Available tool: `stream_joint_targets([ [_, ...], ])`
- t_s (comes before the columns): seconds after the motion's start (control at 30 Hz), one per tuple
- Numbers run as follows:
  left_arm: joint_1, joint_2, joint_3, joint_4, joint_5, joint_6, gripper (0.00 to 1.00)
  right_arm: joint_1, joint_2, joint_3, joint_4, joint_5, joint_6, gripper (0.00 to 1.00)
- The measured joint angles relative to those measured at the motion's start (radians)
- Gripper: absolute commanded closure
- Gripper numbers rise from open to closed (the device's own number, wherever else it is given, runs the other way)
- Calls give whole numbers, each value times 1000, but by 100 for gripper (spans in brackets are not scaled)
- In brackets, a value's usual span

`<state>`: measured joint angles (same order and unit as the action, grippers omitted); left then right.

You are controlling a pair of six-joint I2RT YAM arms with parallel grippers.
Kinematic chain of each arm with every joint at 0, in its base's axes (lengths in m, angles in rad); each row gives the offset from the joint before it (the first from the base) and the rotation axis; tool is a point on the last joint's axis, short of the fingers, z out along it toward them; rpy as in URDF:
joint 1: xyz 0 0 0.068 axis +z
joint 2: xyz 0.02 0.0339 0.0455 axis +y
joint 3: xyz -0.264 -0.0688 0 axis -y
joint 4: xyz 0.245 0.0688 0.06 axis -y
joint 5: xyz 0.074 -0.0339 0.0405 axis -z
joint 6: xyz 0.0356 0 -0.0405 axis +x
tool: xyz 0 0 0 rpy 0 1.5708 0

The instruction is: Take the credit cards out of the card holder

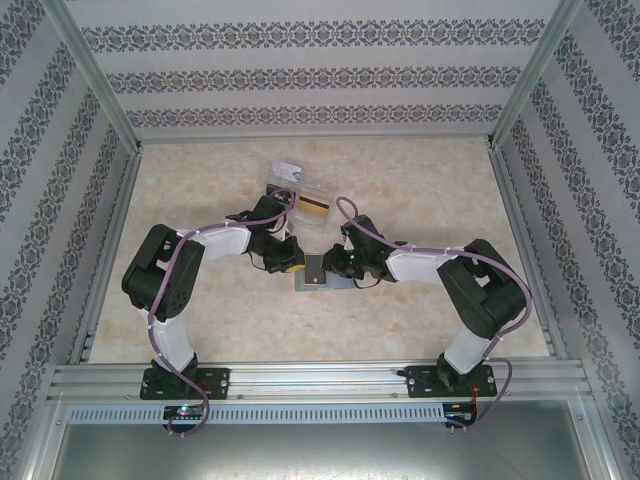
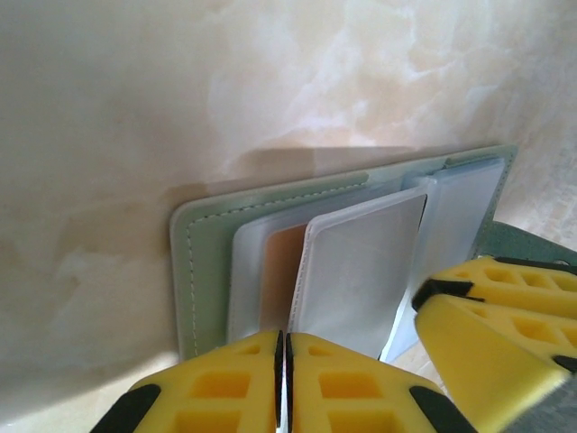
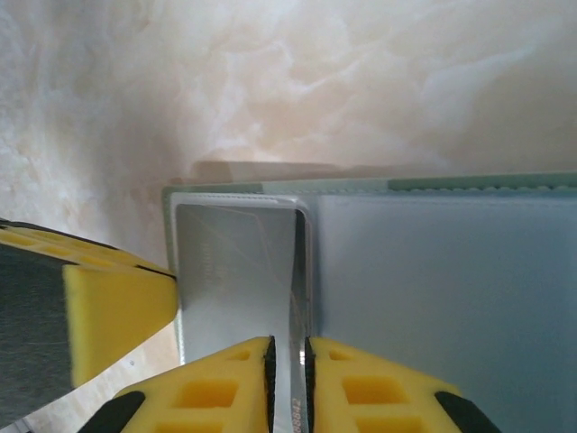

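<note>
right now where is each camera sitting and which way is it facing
Top external: fixed above and behind the bases, looking down at the table; left arm and right arm meet over the card holder.
Left wrist: on the left arm, low, facing across the open holder; left jaws closed at bottom, right jaws lower right.
Right wrist: on the right arm, low, facing the holder; right jaws parted over a grey credit card, left jaws at left.
Shared: both wrist views show the holder.

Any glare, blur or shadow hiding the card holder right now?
Top external: even light, card holder tiny between the arms. Left wrist: holder sharp with a shadow behind, table washed out. Right wrist: sheen on the credit card, right gripper soft.
</note>
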<state>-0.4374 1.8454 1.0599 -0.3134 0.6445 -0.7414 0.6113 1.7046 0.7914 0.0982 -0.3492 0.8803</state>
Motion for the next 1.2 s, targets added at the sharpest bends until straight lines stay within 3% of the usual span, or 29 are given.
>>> stream_joint_targets([
  [0.27, 0, -1, 1, -29, -43, 6, 79, 0, 21, 1, -12, 0, 0, 80],
  [0.57, 0, -6, 1, -10, -11, 0, 88, 0, 26, 11, -19, -1, 0, 81],
  [0.9, 0, -4, 1, -8, -1, 0, 82, 0, 32, 15, -19, -5, 0, 80],
  [1.2, 0, 11, 1, -8, -16, 0, 82, 0, 37, 19, -19, -8, 0, 80],
])
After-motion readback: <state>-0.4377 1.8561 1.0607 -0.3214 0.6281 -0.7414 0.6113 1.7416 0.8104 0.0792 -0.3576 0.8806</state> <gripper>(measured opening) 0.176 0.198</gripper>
